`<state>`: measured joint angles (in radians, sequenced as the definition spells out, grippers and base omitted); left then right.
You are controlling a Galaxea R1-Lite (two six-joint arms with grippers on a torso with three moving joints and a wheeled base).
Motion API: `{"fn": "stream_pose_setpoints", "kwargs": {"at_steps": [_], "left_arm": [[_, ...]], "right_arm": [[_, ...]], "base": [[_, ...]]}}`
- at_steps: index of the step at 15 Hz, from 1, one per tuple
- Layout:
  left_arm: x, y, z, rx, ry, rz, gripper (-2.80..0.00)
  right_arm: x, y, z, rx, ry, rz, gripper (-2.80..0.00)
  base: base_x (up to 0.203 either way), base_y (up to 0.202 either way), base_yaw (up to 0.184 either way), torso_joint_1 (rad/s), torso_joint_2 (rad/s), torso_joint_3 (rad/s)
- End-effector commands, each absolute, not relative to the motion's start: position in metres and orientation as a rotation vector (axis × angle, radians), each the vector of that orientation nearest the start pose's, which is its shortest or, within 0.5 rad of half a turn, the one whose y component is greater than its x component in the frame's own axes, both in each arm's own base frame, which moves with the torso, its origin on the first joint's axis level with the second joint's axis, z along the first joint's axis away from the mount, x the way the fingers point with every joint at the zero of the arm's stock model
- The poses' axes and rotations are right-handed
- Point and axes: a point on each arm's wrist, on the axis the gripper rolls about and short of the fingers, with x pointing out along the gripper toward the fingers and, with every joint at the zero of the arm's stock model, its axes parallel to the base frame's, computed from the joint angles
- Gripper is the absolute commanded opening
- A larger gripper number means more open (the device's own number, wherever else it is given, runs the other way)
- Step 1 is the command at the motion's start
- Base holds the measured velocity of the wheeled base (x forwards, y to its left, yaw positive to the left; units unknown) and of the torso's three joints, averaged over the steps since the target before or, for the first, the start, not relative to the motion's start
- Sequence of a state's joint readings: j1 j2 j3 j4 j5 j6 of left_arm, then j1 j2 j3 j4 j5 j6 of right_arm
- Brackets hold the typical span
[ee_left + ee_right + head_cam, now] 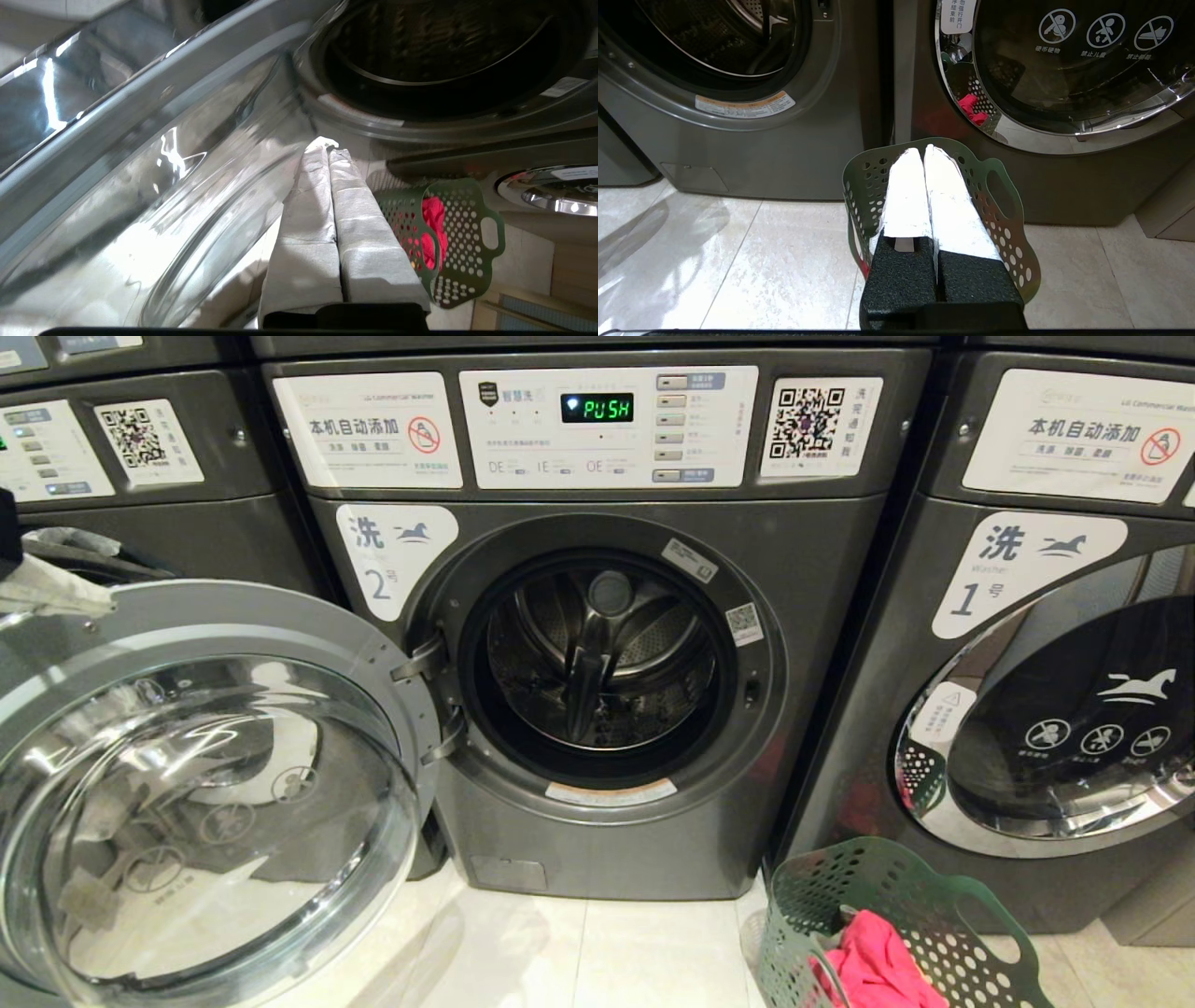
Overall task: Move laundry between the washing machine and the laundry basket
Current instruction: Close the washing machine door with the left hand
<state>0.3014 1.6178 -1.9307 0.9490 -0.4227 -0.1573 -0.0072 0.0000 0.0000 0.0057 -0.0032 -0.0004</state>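
Your laundry is a pink garment (873,966) lying in the green laundry basket (840,887), which stands on the tiled floor (597,952) at the lower right of the head view, just in front of the machine marked 1 (1027,569). In the left wrist view you see the same pink cloth (432,224) through the holes of the basket (467,233). In the right wrist view most of the cloth itself is hidden behind the fingers, but its red reflection shows in the chrome ring of the closed door (1064,70) of that machine.

The washing machine (607,663) marked 2 is in the middle, its round door (205,784) swung wide to your left on its hinges. The drum (602,658) looks bare metal inside as far as you can see, and the display (597,408) reads PUSH.

Your left gripper (328,147) hangs beside the inner glass of the open door, its two padded fingers (308,210) pressed together with nothing between them; in the head view only a pale bit of that arm (51,588) shows at the far left edge. Your right gripper (923,149) hangs over the near side of the basket (1004,186), its white-wrapped fingers (906,196) also pressed together and holding nothing.
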Motion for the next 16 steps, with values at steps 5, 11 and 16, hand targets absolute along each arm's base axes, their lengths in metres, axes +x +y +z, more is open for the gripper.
{"fn": "stream_pose_setpoints", "kwargs": {"at_steps": [5,11,16], "left_arm": [[0.299,0.1,0.368,-0.244,0.27,0.17,-2.8],[0.337,0.149,0.301,-0.231,0.525,0.417,-2.8],[0.314,0.137,0.308,-0.286,0.624,0.337,-2.8]], "right_arm": [[-0.023,0.0,0.075,-0.002,0.008,-0.011,-2.8],[-0.023,0.0,0.077,-0.011,-0.011,-0.015,-2.8],[-0.023,0.0,0.077,-0.012,-0.011,-0.015,-2.8]], "base": [[0.0,0.0,0.0,0.0,0.0,0.0],[0.0,0.0,0.0,0.0,0.0,0.0],[0.0,0.0,0.0,0.0,0.0,0.0]]}}
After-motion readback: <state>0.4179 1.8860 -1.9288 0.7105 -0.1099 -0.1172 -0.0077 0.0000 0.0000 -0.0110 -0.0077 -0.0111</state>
